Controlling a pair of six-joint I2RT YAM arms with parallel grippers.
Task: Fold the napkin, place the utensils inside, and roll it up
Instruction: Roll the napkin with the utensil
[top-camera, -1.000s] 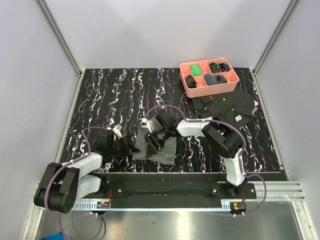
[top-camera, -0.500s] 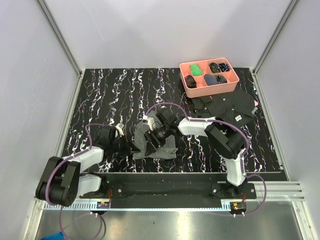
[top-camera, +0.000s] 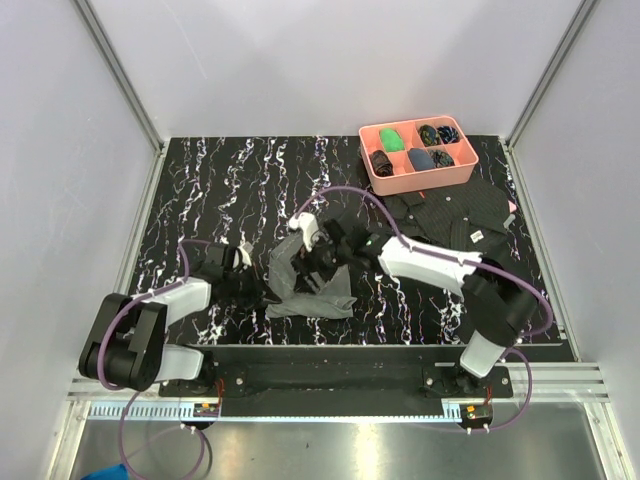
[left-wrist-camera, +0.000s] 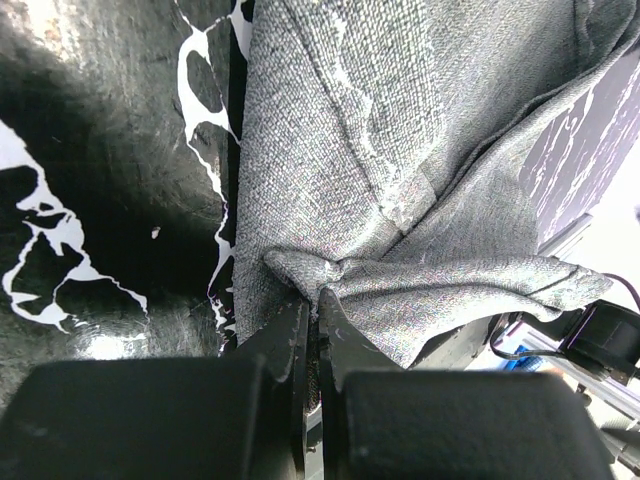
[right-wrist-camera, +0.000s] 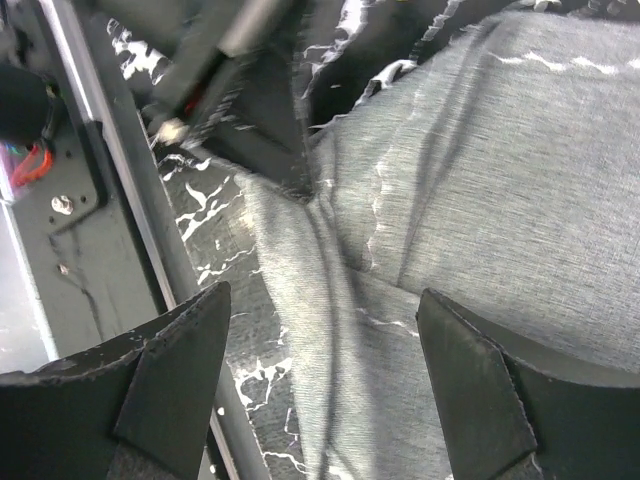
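Napkin (top-camera: 310, 290) lies rumpled on the dark marbled surface (top-camera: 200, 190), near its front edge. The left hand (left-wrist-camera: 312, 322) is clenched on a bunched fold at the cloth's edge. The right hand (right-wrist-camera: 322, 310) hovers just above the grey fabric, fingers spread wide, grasping nothing.

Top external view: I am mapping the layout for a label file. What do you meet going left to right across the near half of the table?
left gripper, its jaws shut on the cloth's edge → napkin → black patterned cloth. The right gripper is left out because it hangs over the napkin.
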